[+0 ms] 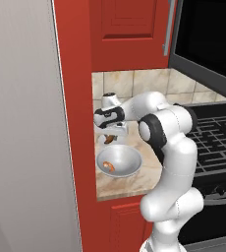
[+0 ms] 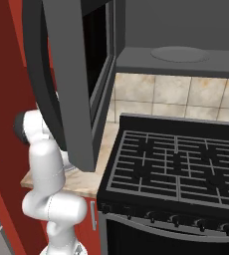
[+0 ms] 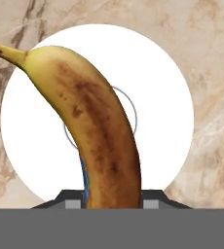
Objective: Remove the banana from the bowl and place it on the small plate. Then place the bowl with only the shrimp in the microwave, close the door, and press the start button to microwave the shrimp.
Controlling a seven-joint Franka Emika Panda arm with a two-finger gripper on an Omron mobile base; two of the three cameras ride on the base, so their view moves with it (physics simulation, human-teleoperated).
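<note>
Banana [image 3: 97, 131] pinched between the two finger tips of the hand [image 3: 111, 199], seen in the hand view hanging over the small plate [image 3: 167, 97]. Curves up and to the left in that view, dark stem end reaching just past the plate's rim. Contact with the plate not resolvable; looks held above it rather than resting. Blue sliver visible along the lower left edge of the fruit, origin unclear.

Left base view: hand [image 1: 116, 132] sits over the far part of the marble table [image 1: 149, 157], just beyond the bowl [image 1: 119, 161]. Brownish banana [image 1: 110, 139] visible below the hand. Bowl on the table nearer the front edge, with the orange shrimp [image 1: 110, 167] lying alone inside, left of centre. Plate largely hidden under the hand in this view.

Right base view: microwave [image 2: 176, 30] mounted above the stove [image 2: 176, 169], door [image 2: 66, 84] swung wide open toward the left, grey interior exposed with its round turntable.

Progress, judged from present layout:
- Banana out of the bowl: done.
- Banana over the plate, not yet released: in hand.
- Bowl holding only the shrimp: condition met.
- Bowl into the microwave, door shut, start button pressed: all outstanding.

Roughly the first third complete. Next move likely calls for lowering, releasing over the plate centre, then withdrawing clear before reaching for the bowl rim. Risk: curved fruit rolling off the flat plate on release.
</note>
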